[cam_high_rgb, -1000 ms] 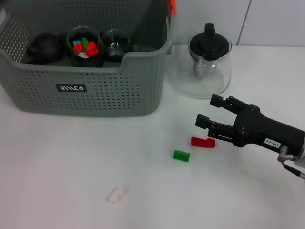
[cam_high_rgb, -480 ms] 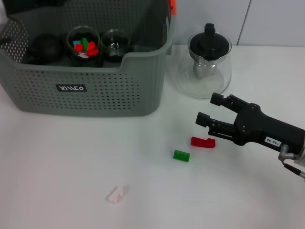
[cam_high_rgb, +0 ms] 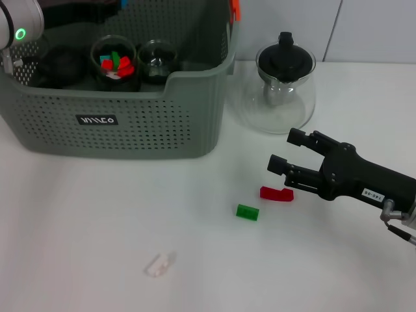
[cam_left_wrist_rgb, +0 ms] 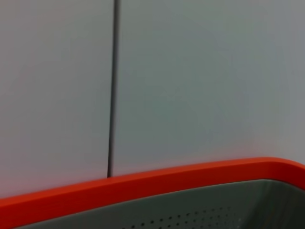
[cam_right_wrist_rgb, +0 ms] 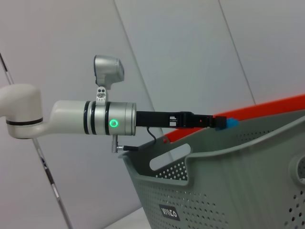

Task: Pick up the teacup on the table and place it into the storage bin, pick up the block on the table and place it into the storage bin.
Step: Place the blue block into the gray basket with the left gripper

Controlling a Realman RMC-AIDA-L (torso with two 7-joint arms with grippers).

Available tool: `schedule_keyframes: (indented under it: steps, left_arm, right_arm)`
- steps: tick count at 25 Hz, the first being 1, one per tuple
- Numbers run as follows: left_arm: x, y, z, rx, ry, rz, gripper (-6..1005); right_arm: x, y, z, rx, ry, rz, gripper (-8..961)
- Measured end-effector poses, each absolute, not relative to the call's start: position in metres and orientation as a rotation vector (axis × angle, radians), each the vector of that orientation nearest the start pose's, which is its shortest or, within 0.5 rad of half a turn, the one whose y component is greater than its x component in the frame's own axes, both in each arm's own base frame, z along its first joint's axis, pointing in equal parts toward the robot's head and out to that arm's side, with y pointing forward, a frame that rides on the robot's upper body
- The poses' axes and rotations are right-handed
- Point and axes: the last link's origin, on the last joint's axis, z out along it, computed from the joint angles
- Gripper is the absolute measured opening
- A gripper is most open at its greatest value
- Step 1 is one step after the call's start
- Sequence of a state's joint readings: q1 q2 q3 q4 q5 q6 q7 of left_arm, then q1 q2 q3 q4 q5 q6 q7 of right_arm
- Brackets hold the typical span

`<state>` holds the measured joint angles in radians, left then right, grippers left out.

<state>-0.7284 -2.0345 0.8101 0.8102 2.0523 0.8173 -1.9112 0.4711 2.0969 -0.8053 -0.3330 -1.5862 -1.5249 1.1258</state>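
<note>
Left arm (cam_high_rgb: 16, 26) now over bin (cam_high_rgb: 117, 123) back-left corner; its claw state unclear. Right claw (cam_high_rgb: 281, 151) unmoved, open wide above red block (cam_high_rgb: 275, 193), green block (cam_high_rgb: 247, 212) nearby on surface (cam_high_rgb: 78, 247).

Bare table (cam_high_rgb: 97, 227) before storage bin (cam_high_rgb: 123, 123), glass teapot (cam_high_rgb: 283, 84) beside it

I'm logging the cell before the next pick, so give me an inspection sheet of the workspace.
Surface: white table, bare in front.
Job's things: storage bin holds glass cups and a dark pot; red block and green block lie on the table.
Clutter: glass teapot beside the bin; pale scrap near the front.
Grippers: right gripper open, just right of the red block; left arm over the bin's far left corner, fingers out of sight.
Cables: thin wire at the left arm's wrist.
Surroundings: grey wall panels.
</note>
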Motion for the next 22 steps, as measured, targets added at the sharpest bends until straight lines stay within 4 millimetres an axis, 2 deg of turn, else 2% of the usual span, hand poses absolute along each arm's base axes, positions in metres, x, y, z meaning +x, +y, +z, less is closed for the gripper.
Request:
schedule_keyframes:
  steps: [7, 12, 16, 22]
  left_arm:
    - [-0.226, 0.470, 0.075, -2.056, -0.877, -0.471, 423]
    - [-0.227, 0.471, 0.075, -2.051, -0.889, -0.454, 425]
    - [-0.224, 0.472, 0.074, -2.051, -0.884, -0.460, 523]
    - [-0.219, 0.468, 0.082, -2.018, -0.877, -0.541, 648]
  right_arm:
    - [0.260, 0.298, -0.040, -2.519, 0.681, 1.133, 945]
    - [0.253, 0.286, -0.036, -2.557, 0.576, 1.212, 945]
    - [0.248, 0.274, -0.031, -2.588, 0.478, 1.290, 945]
    - [0.251, 0.270, -0.033, -2.612, 0.478, 1.273, 945]
